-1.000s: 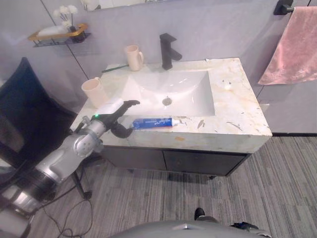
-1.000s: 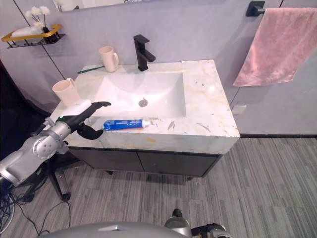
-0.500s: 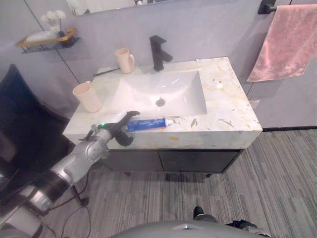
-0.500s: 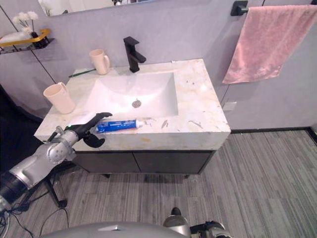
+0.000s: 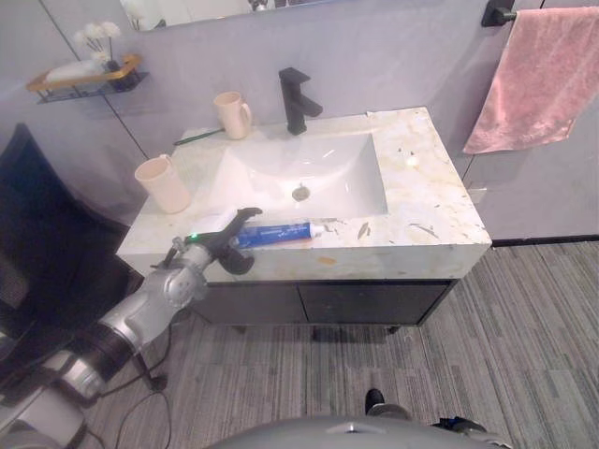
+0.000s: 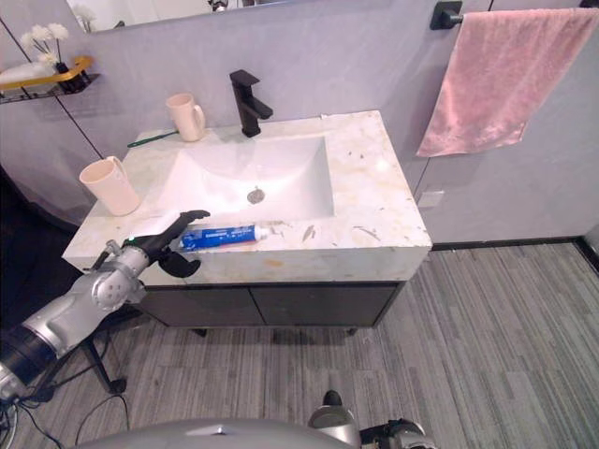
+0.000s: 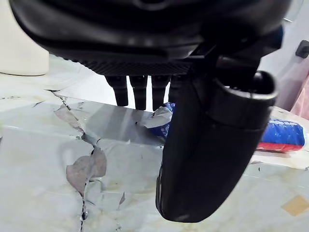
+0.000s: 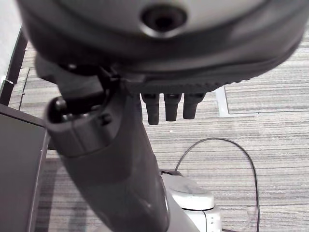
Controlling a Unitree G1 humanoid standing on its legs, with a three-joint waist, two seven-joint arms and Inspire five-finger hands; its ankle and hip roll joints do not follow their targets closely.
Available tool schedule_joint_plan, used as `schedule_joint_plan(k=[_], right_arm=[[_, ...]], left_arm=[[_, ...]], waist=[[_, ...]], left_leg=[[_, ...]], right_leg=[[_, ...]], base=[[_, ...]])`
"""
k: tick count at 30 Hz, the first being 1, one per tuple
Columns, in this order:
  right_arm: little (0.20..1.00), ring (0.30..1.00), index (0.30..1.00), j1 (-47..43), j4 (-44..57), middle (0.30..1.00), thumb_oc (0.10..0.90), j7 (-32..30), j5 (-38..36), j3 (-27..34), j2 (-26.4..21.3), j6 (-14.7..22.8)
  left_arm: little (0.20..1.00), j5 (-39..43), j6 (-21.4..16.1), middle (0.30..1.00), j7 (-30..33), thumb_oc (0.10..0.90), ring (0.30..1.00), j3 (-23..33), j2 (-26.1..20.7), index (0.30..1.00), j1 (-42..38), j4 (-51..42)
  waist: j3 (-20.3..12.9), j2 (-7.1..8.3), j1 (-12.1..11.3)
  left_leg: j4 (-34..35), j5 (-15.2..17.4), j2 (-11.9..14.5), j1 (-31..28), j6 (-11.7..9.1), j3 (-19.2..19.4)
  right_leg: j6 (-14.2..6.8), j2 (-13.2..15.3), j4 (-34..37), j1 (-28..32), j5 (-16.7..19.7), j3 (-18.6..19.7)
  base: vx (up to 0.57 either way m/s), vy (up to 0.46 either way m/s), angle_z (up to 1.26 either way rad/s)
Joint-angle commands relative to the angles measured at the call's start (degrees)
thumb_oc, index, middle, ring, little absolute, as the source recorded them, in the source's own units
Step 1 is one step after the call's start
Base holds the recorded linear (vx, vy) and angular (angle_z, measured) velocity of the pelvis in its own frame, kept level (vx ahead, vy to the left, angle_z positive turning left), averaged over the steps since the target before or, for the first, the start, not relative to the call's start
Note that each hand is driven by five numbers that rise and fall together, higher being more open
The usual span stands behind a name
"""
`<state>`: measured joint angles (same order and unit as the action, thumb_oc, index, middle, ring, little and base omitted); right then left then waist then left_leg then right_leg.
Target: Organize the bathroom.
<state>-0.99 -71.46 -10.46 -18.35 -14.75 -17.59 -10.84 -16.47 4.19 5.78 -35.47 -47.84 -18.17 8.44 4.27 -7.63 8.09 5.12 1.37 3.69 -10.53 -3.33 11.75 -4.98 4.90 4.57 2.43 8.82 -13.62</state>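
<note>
The left hand (image 5: 225, 245), fingers straight and empty, reached the crimped end of the toothpaste tube (image 5: 276, 233) at three o'clock, likely light, soft and slippery, best pinched mid-body

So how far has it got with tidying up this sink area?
Nothing looks tidied yet. The toothpaste lies flat on the counter's front edge, a toothbrush lies loose behind the sink near one cup, and the other cup stands at the left. In hand: the left robot hand, fingers open, is at the tube's end, not gripping it. The right robot hand hangs over the floor.
</note>
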Motion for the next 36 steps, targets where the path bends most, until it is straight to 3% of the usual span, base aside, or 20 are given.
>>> schedule_joint_plan(k=[1,9,36], right_arm=[[0.900,0.900,0.900,-2.7,-2.3,0.900,0.800,-1.2,1.9,-1.2,1.0,0.5],[0.900,0.900,0.900,-2.9,-2.3,0.900,0.800,-1.3,1.8,-0.9,0.8,0.1],[0.900,0.900,0.900,-3.1,-3.2,0.900,0.800,-1.5,1.0,0.1,0.9,1.0]], left_arm=[[0.900,-3.3,-2.9,0.900,8.5,0.800,0.900,4.8,-2.6,0.900,-11.6,1.1],[0.900,-2.0,-5.7,0.900,8.3,0.800,0.900,6.8,-3.9,0.900,-10.9,-1.0],[0.900,0.5,-9.3,0.900,11.9,0.800,0.900,11.8,-6.7,0.900,-8.8,-4.4]], waist=[[-0.8,2.03,0.2],[-0.8,1.99,-0.2],[-0.7,1.72,-1.2]], left_leg=[[-3.3,3.0,-3.1,1.5,3.6,6.9],[-3.5,3.1,-3.2,1.5,3.6,6.6],[-3.7,3.5,-3.5,1.4,3.8,5.9]], right_leg=[[-2.3,-1.4,-5.5,1.8,-12.7,3.6],[-2.3,-1.4,-5.7,1.8,-12.8,3.7],[-2.4,-1.2,-6.2,1.8,-12.9,3.9]], base=[[0.00,0.000,0.00],[0.00,0.000,0.00],[0.00,0.000,0.00]])
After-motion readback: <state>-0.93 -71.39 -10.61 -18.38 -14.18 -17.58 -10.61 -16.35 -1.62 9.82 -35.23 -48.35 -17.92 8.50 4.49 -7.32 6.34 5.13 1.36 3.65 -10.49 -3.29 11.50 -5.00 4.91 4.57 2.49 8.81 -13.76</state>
